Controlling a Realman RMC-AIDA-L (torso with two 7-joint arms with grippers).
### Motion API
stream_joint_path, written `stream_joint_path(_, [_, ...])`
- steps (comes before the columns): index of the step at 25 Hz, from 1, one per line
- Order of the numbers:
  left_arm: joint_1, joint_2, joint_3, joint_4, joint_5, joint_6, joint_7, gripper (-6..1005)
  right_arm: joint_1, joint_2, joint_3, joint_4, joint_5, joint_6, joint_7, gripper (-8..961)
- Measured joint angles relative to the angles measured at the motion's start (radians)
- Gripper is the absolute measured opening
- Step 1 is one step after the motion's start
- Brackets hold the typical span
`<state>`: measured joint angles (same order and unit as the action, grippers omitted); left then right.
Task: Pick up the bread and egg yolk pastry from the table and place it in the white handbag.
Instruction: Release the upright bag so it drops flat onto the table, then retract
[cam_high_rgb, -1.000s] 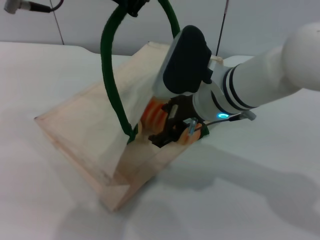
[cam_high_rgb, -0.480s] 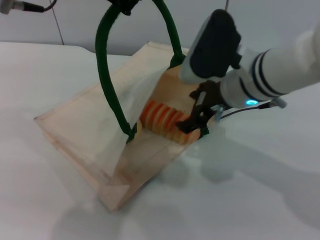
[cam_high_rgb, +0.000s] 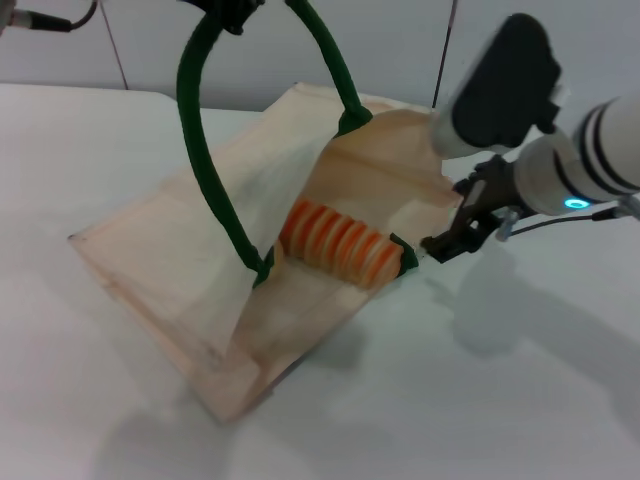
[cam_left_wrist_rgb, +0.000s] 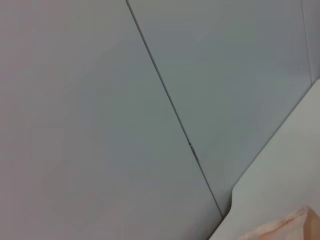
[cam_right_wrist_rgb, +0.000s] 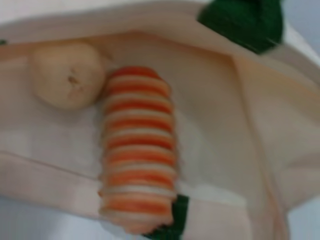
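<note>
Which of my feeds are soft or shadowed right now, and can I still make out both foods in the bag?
Right wrist view: soft focus, yet the bread and egg yolk pastry read clearly inside the white handbag. Head view: right gripper slightly motion-blurred, casting soft shadows on the table; the pastry is only partly visible there. Left wrist view: only wall, a table edge and a corner of the bag.

White handbag (cam_high_rgb: 190, 260) lying on the table (cam_high_rgb: 520, 400), mouth held open, one dark green handle (cam_high_rgb: 205, 150) lifted at the top edge. The bread (cam_high_rgb: 338, 243) rests inside the opening. Right gripper (cam_high_rgb: 455, 235) hovers just beside the bag's mouth, empty, clear of the loaf
</note>
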<state>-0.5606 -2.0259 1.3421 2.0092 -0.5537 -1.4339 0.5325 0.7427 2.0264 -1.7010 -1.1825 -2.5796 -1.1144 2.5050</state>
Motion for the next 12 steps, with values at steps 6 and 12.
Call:
stream_joint_path(6, [0.015, -0.002, 0.003, -0.025, -0.008, 0.017, 0.034, 154, -0.026, 0.000, 0.043, -0.020, -0.045, -0.023, 0.001, 878])
stream_joint_path(12, [0.016, -0.003, 0.010, -0.081, -0.022, 0.036, 0.057, 239, -0.040, 0.000, 0.085, -0.024, -0.073, -0.037, 0.002, 877])
